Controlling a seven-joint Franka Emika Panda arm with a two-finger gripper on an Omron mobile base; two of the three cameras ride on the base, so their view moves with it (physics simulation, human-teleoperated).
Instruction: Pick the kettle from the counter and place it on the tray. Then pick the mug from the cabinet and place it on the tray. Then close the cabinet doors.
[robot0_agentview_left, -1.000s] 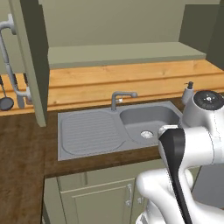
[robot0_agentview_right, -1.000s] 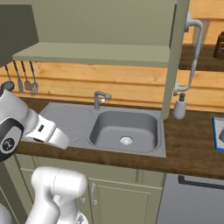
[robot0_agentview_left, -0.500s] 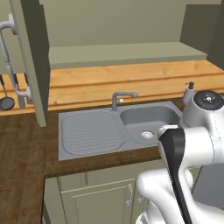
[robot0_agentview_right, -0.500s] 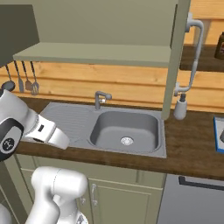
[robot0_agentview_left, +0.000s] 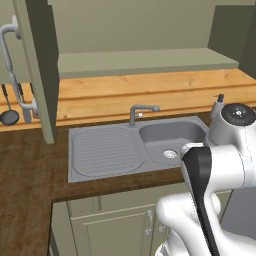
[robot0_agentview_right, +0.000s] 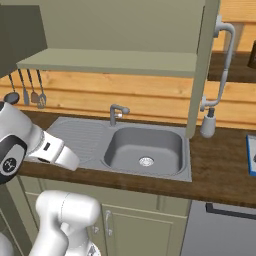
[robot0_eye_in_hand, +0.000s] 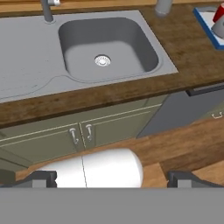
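Tray (robot0_eye_in_hand: 205, 24) on the counter (robot0_eye_in_hand: 188, 48) right of the sink (robot0_eye_in_hand: 105, 46) already carries the mug (robot0_eye_in_hand: 218, 13) and a grey item, apparently the kettle. Cabinet door (robot0_agentview_left: 37, 65) stands open; closing remains. Gripper (robot0_eye_in_hand: 111, 177) spread wide, empty.

grey sink (robot0_agentview_right: 145, 145), tap (robot0_agentview_right: 116, 113), soap bottle (robot0_agentview_right: 208, 124)
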